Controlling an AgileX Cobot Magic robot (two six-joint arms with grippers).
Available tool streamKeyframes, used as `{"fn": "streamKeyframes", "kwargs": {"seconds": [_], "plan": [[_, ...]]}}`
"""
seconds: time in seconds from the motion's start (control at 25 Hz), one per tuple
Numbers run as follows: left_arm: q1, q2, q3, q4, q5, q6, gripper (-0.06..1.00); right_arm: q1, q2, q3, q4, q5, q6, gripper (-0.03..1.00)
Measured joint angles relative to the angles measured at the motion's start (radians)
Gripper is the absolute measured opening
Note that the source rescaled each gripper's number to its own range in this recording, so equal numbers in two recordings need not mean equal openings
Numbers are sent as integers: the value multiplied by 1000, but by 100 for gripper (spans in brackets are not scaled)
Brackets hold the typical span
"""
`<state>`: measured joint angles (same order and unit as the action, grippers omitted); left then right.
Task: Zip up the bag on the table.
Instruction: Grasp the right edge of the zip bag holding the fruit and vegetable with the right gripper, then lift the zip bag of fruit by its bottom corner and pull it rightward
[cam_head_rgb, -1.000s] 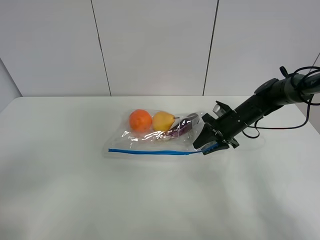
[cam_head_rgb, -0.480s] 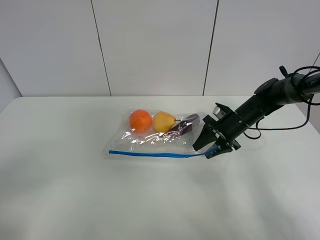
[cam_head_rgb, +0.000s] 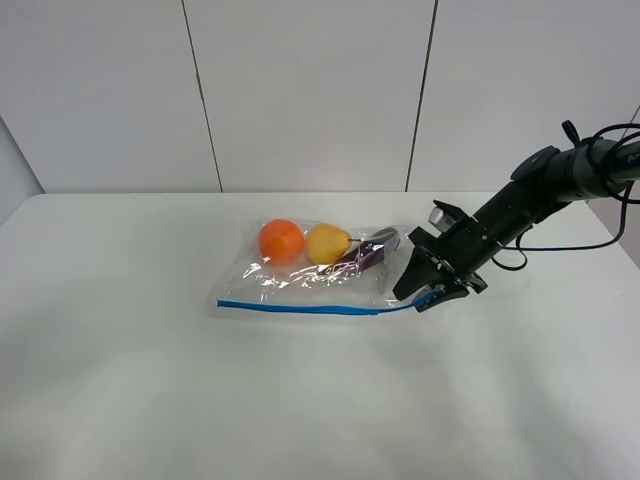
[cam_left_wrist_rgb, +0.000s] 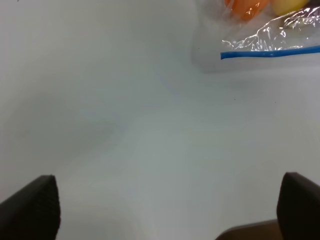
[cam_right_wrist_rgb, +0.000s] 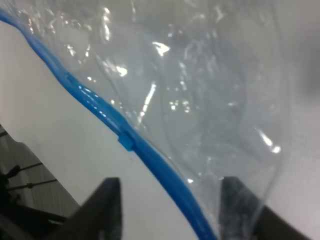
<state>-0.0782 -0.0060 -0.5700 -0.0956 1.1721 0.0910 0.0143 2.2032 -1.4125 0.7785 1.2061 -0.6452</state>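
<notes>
The bag (cam_head_rgb: 320, 270) lies lengthwise 9-to-3 o'clock, zip strip (cam_head_rgb: 300, 306) toward 6, its 3 o'clock end between parted jaws of the right tool (cam_head_rgb: 427, 298).

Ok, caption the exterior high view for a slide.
Right pincer at the end of the zip strip on a clear produce bag, white table.

My high camera: beyond front edge, looking down across table (cam_head_rgb: 120, 400) to back wall (cam_head_rgb: 300, 90). Left wrist: looking down, well off bag (cam_left_wrist_rgb: 260, 37). Right wrist: tight on blue zip strip (cam_right_wrist_rgb: 125, 135), seen in all three.
</notes>
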Motion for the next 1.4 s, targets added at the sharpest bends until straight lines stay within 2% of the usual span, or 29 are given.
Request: {"fn": "streamKeyframes", "kwargs": {"seconds": [0.28, 0.32, 0.68, 1.4], "plan": [[0, 0, 0, 0, 0, 0, 100, 0, 0, 0, -14, 0, 2, 4], [0, 0, 0, 0, 0, 0, 100, 0, 0, 0, -14, 0, 4, 1], [0, 0, 0, 0, 0, 0, 100, 0, 0, 0, -10, 0, 4, 0], [0, 0, 0, 0, 0, 0, 100, 0, -44, -126, 204, 7, 3, 0]]}}
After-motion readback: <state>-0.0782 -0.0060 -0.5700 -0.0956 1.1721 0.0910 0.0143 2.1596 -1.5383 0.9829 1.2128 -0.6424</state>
